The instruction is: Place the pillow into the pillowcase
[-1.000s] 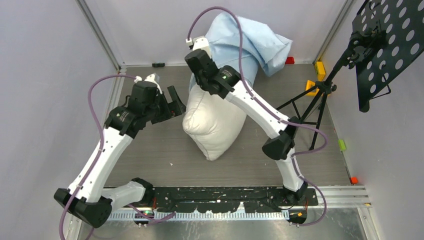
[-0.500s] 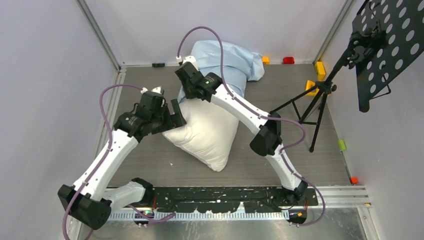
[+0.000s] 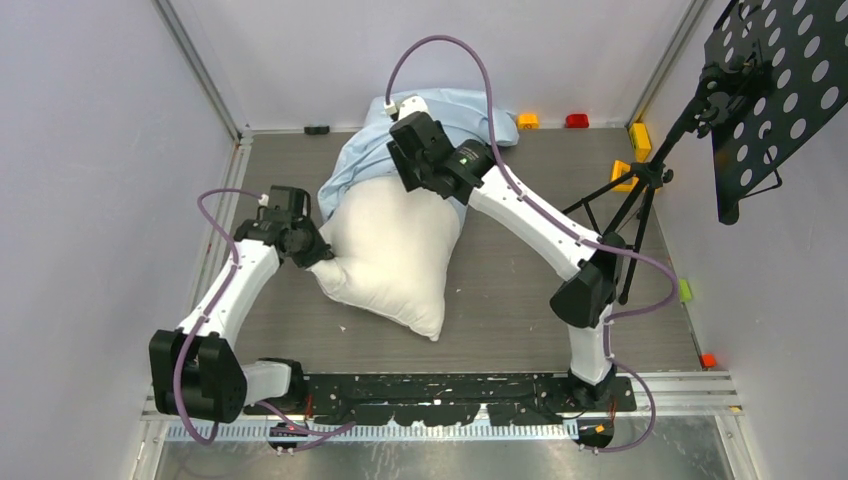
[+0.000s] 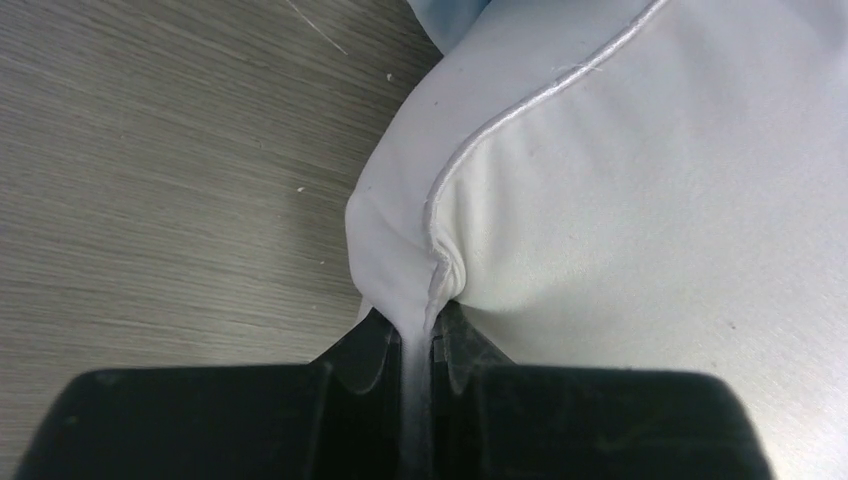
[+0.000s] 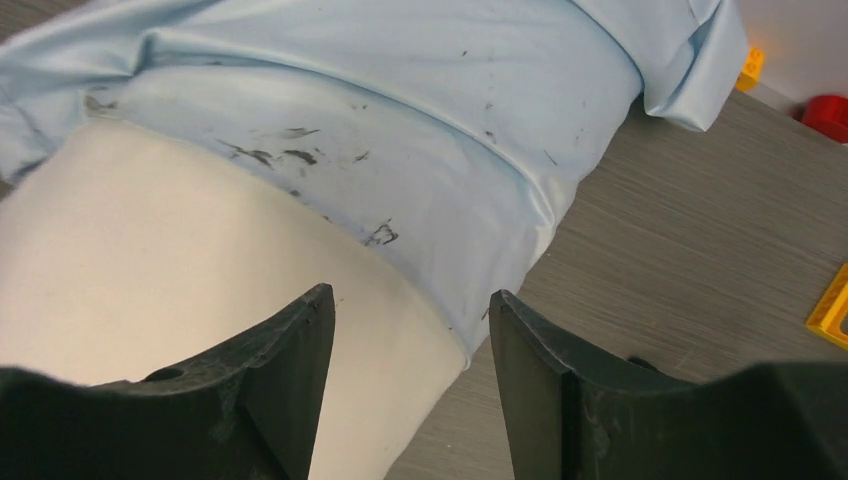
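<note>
The plump white pillow [image 3: 390,250] lies on the table with its far end inside the light blue pillowcase [image 3: 362,158]; its near half sticks out bare. My left gripper [image 3: 312,252] is shut on the pillow's left corner, and the left wrist view shows the white fabric [image 4: 560,200] pinched between the jaws of the left gripper [image 4: 418,335]. My right gripper [image 5: 410,300] hangs open above the pillowcase's hem [image 5: 420,180], where blue cloth meets the pillow [image 5: 150,260], with nothing between its fingers. In the top view the right gripper [image 3: 412,182] sits over that hem.
A black tripod stand [image 3: 640,190] with a perforated black plate [image 3: 775,80] stands at the right. Small yellow [image 3: 640,135], orange [image 3: 528,121] and red [image 3: 577,121] blocks lie along the back edge. Grey walls enclose the table on three sides.
The left gripper moved in and closed on the pillow's left corner. The right gripper let go of the pillowcase and opened; pillow and case dropped from upright to lying on the table.
</note>
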Motion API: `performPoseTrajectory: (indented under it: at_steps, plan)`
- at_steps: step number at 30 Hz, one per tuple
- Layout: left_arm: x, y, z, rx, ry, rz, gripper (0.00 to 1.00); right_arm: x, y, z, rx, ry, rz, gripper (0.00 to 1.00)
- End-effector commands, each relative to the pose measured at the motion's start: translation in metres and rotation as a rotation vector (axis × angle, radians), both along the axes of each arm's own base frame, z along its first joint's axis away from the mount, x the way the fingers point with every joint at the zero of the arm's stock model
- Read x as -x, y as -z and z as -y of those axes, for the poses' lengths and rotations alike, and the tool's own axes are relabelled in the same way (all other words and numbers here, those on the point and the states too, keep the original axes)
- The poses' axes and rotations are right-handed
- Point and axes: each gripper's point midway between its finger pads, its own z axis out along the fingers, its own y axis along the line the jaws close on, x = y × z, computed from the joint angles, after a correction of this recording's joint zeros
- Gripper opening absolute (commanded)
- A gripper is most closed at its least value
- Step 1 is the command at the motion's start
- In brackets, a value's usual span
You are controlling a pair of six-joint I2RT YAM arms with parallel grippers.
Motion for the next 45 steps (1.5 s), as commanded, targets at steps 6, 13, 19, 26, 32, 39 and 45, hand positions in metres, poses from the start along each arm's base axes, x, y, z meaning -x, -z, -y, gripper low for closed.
performPoseTrajectory:
  at_steps: [6,13,19,26,32,39,45]
  plan:
    - [-0.035,-0.019,-0.007,0.036,-0.016,0.107,0.0,-0.046,0.045,0.009,0.231,0.111,0.096,0.63]
    - [-0.046,-0.016,-0.017,0.039,-0.046,0.099,0.0,-0.073,0.042,0.02,0.333,0.276,0.213,0.51]
    - [-0.066,-0.003,-0.026,0.063,-0.136,0.09,0.0,-0.053,0.001,0.018,0.298,0.358,0.252,0.0]
    - [-0.111,0.012,-0.049,0.079,-0.275,0.083,0.0,0.095,0.043,-0.083,0.034,-0.054,0.019,0.0]
    - [-0.145,0.004,-0.071,0.163,-0.35,0.11,0.0,0.085,0.116,-0.034,0.003,0.032,-0.171,0.0]
    - [-0.148,-0.046,-0.053,0.192,-0.164,0.216,0.73,0.058,0.09,-0.037,-0.107,0.032,-0.202,0.0]
    - [-0.091,-0.099,-0.073,0.029,-0.178,0.301,1.0,0.049,0.072,-0.051,-0.168,0.02,-0.206,0.0]
